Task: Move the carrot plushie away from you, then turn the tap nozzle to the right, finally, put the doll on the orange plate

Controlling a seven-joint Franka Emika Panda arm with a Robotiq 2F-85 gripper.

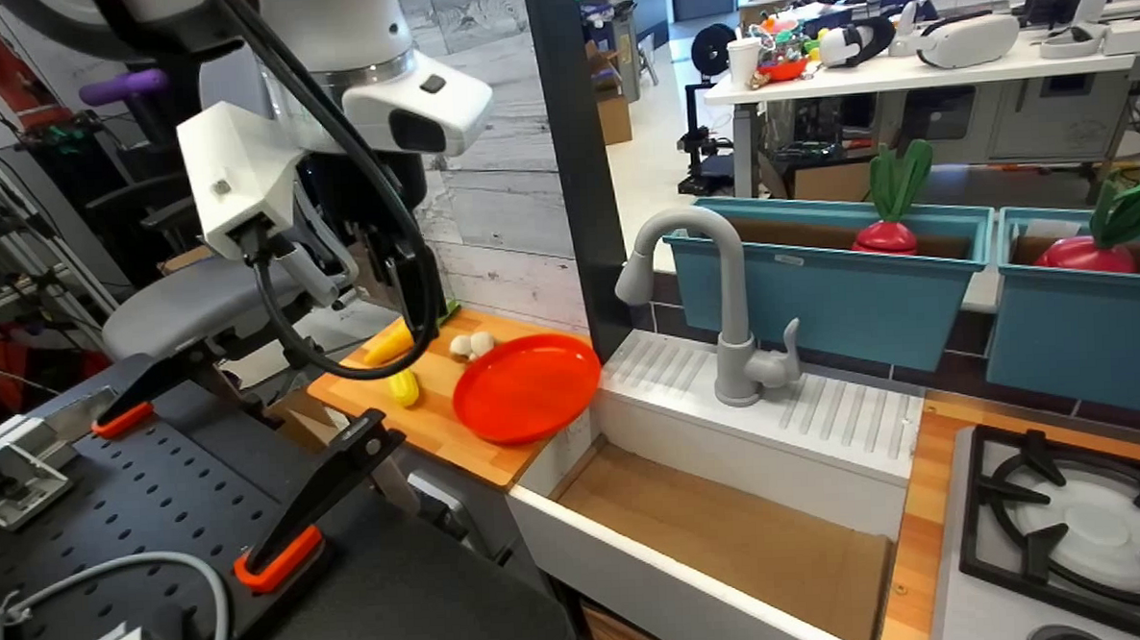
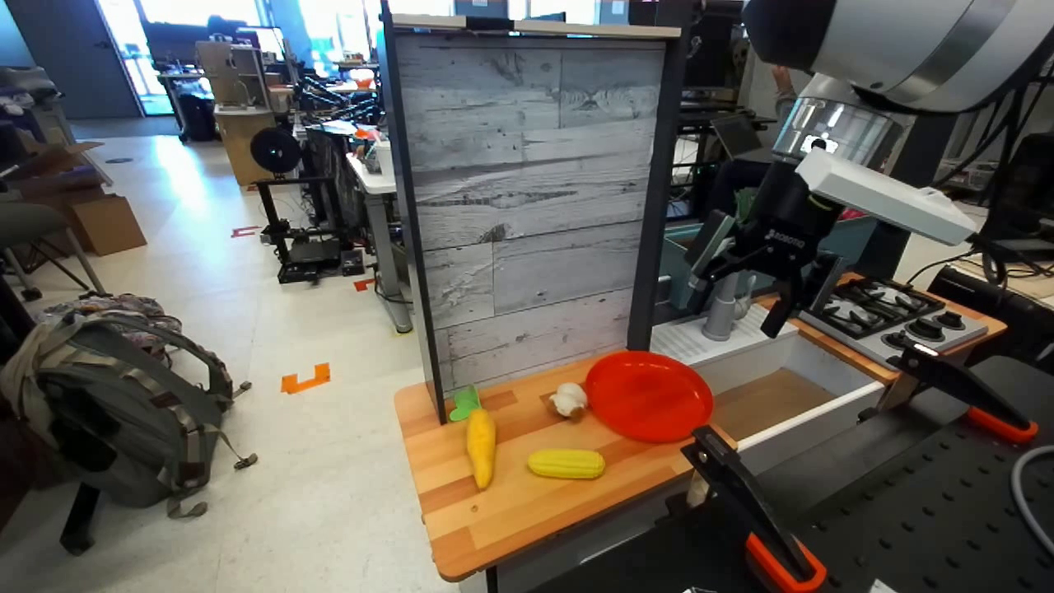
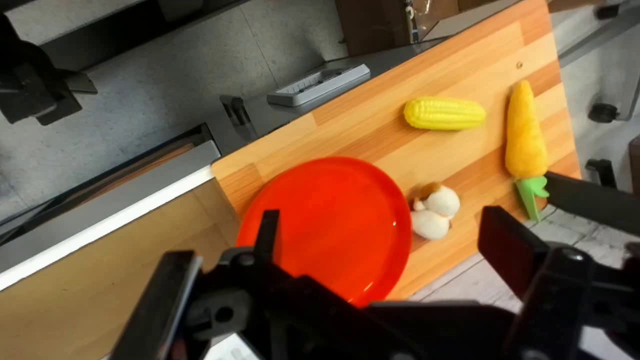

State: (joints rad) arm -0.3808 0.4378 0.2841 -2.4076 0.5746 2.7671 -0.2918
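My gripper [image 3: 381, 212] stands open and holds nothing; in the wrist view its fingers frame the orange plate and the doll from above. The round orange plate [image 3: 330, 215] lies bare on the wooden board. Close beside its rim rests the doll [image 3: 434, 212], small and white with a brown patch; whether they touch I cannot tell. The yellow-orange carrot plushie [image 3: 525, 135], with green leaves, lies near the board's far end, next to the wall panel in an exterior view [image 2: 481, 445]. The grey tap nozzle [image 1: 635, 277] points left over the drainboard in an exterior view; the wrist view does not show it.
A yellow corn cob [image 2: 566, 464] lies on the board between carrot and plate. The sink [image 1: 714, 535] adjoins the board, and a stove [image 1: 1089, 528] stands beyond. A wood-look panel [image 2: 535, 198] rises behind the board. Teal planters [image 1: 828, 280] stand behind the tap.
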